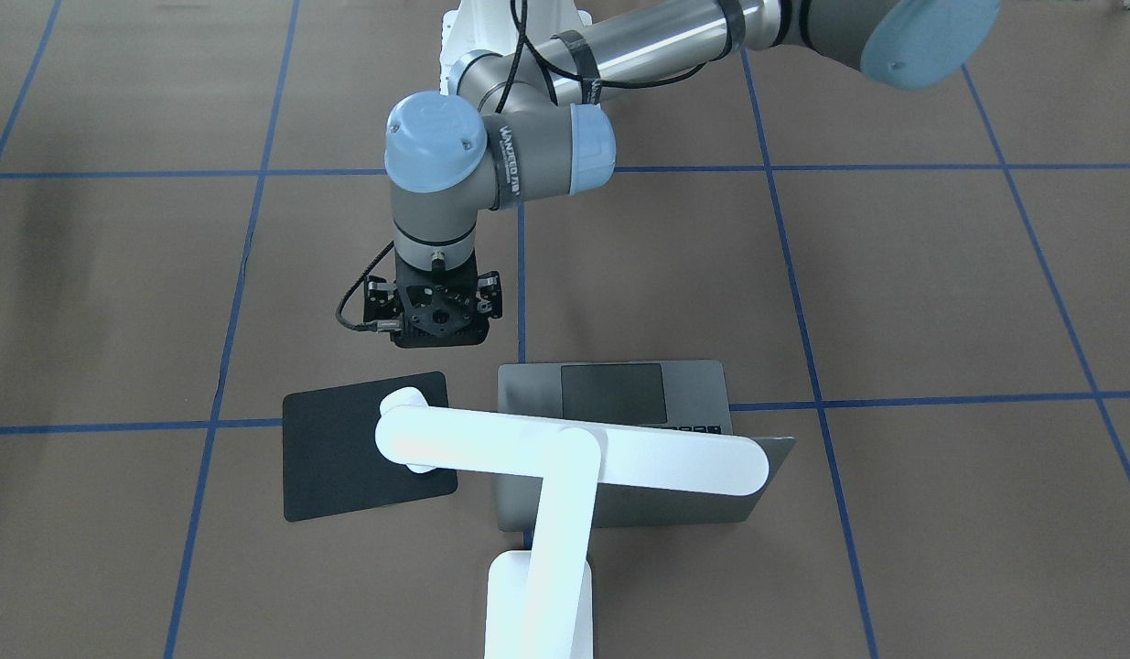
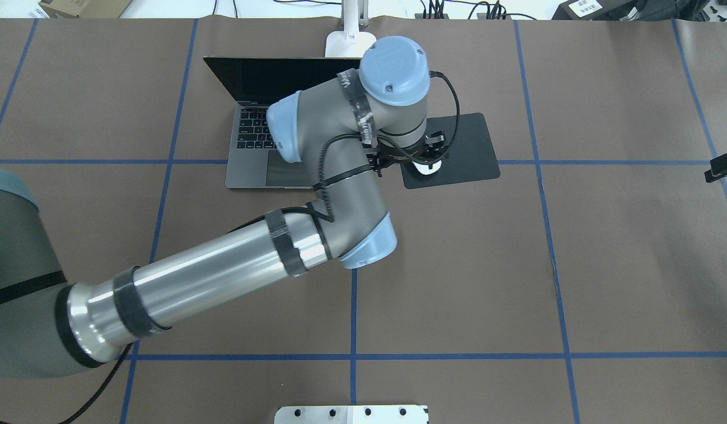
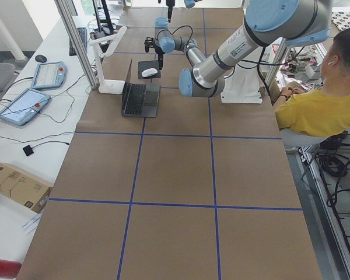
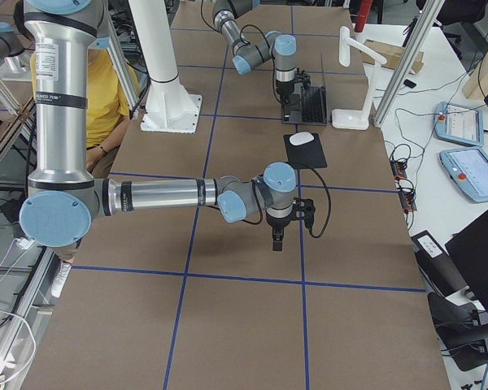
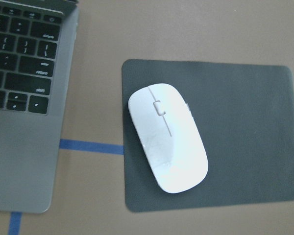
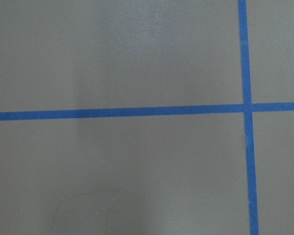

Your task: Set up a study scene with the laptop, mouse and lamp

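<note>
Evidently the mouse-placing step is in hand. In the overhead view the left gripper [image 2: 423, 154] hangs over the near, laptop-side corner of the black mat [image 2: 466, 147], with only a sliver of the white mouse [image 2: 427, 167] showing beneath it. The laptop [image 2: 254, 129] stands open just beside the mat, and the lamp [image 2: 347, 42] has its base behind the screen. From the front, the lamp's bar head reaches across the keyboard and over part of the mat, hiding the mouse; the wrist blocks the left gripper's fingers, so I cannot tell whether they are spread or pressed together. The left wrist camera shows the mouse lying free and slightly slanted on the mat's laptop-side half, with no finger in frame. From the right end, the right gripper [image 4: 278, 234] points down over bare table [image 4: 252, 325], well apart from everything; its fingers cannot be judged there. The scene looks nearly complete. The next move likely calls for a straight lift clear of the lamp head, or a careful descent across the mouse's narrow width if straightening is wanted.
</note>
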`<act>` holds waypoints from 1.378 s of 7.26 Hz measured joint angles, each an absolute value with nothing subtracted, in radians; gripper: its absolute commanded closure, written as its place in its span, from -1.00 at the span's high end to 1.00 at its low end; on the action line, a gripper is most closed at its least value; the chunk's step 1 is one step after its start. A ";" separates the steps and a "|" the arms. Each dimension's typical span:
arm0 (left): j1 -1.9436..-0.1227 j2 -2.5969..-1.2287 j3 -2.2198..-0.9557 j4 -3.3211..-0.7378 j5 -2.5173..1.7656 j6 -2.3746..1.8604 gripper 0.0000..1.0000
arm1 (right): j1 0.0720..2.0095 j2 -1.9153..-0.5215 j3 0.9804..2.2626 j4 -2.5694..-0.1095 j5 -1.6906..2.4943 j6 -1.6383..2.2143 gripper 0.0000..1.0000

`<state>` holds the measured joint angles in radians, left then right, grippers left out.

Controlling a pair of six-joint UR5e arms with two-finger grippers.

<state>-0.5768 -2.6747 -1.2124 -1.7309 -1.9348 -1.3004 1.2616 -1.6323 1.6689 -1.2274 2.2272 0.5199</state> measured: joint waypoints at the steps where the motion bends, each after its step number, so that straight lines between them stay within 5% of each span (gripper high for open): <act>1: -0.603 -2.564 -1.377 -1.665 -1.976 -1.247 0.99 | 1.262 -1.633 1.671 -1.227 2.217 0.520 1.00; 3: -0.686 -2.317 -1.685 -1.547 -2.047 -1.057 0.99 | 1.263 -1.636 1.673 -1.227 2.212 0.520 1.00; 5: -0.795 -2.098 -1.863 -1.484 -2.095 -0.809 0.99 | 1.271 -1.636 1.675 -1.228 2.224 0.513 1.00; 10: -1.197 -1.728 -1.883 -1.471 -2.267 -0.143 0.99 | 1.490 -1.626 1.681 -1.462 2.291 0.049 1.00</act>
<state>-1.1970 -1.7282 -1.8828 -1.4714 -2.2666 -0.1434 1.4903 -1.6265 1.6806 -1.4618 2.2912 0.0487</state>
